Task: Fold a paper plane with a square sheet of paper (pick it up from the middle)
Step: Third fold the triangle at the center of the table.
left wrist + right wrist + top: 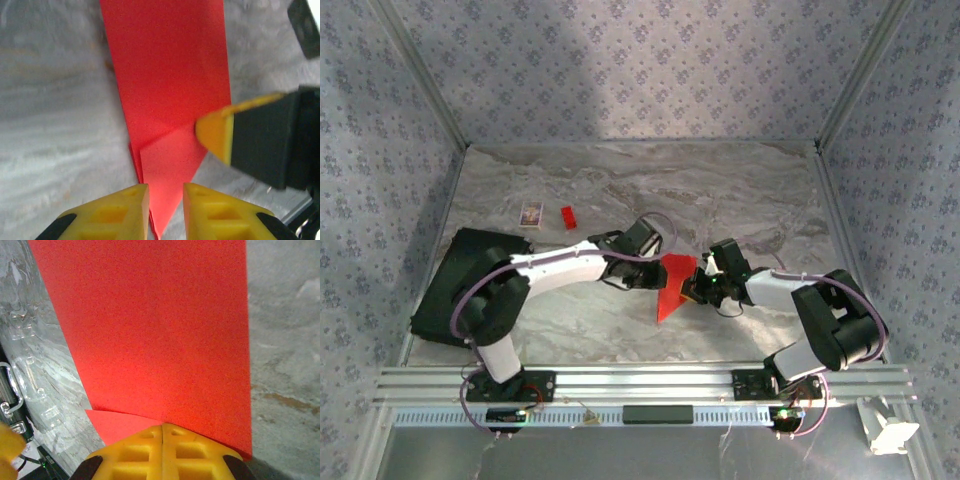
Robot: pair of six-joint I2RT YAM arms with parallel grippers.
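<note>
Scene: two robot arms meet over the middle of a grey marbled table (570,325), with a piece of red paper (670,292) between their grippers.
Red paper: folded into a long band that narrows to a point. A smaller triangular flap is creased across the pointed end. It lies directly ahead of both grippers.
Right gripper (162,442): its yellow fingers are pressed together, pinching one edge of the red paper. The paper spreads away in front of them.
Left gripper (166,207): its yellow fingers stand a little apart. The paper's pointed end runs down into the narrow gap and does not look squeezed.
Meeting point: just ahead and to the right of the left gripper, one yellow fingertip (216,134) of the right gripper touches the paper's edge beside the flap's crease.
Step in hand: probably partway through folding the plane. The right gripper seems to anchor the paper while the left works at the point.
Next move: the left gripper should either close squarely on the point or draw clear without dragging it. The right pinch must hold firm, since thin paper slips and buckles easily.
Bystanders: a small red block (568,216) and a patterned card (530,214) lie well beyond the left gripper, off to its left.
</note>
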